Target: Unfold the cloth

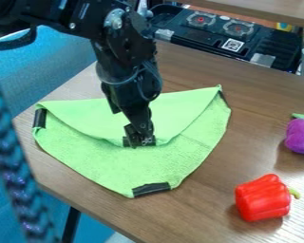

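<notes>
Hanging down over one green cloth (104,163), one black gripper (139,140) has its tip at the middle of the cloth, right at the lower edge of a folded-over flap. Whether its jaws stand wide, stand narrow or hold the cloth cannot be told. One black arm (126,66) comes in from beyond the cloth's far side, at the upper left, and leads down to the gripper.

The cloth lies on one brown wooden table (199,204), still partly folded: its far part is turned over toward the near side, making one smooth flap with a curved edge on top of the fuzzier layer. Three dark patches (151,189) can be counted on the cloth's outer border: one at its left corner, one at its near corner and one, seen narrowly, at its right corner. Something dark also sits at the flap's edge by the gripper, too mixed with it to tell apart.

To the near right of the cloth, apart from it, is one red toy pepper (262,198) with a green stem. Farther right of the cloth is one purple toy vegetable (300,135) with a green top. Beyond the cloth's far side is one black case (278,52), with two grey squarish plates (238,28) on it. Left of the cloth hangs one dark blue braided strand (15,175).
</notes>
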Action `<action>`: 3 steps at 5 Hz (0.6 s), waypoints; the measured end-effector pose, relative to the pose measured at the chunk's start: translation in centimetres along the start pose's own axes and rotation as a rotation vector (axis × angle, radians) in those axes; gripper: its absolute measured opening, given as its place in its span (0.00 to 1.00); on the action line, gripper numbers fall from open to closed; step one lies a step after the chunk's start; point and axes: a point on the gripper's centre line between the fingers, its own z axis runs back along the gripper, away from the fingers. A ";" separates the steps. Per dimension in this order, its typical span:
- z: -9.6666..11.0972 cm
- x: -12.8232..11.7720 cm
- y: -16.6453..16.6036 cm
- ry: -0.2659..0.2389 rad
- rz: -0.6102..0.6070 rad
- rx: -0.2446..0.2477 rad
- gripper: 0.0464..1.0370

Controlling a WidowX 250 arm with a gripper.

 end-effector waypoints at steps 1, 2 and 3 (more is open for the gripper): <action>-0.5 -0.3 -0.2 0.021 0.001 -0.009 0.96; -1.6 -0.4 -0.1 0.042 0.002 0.008 0.96; -3.9 -0.9 0.6 0.085 0.015 0.042 0.96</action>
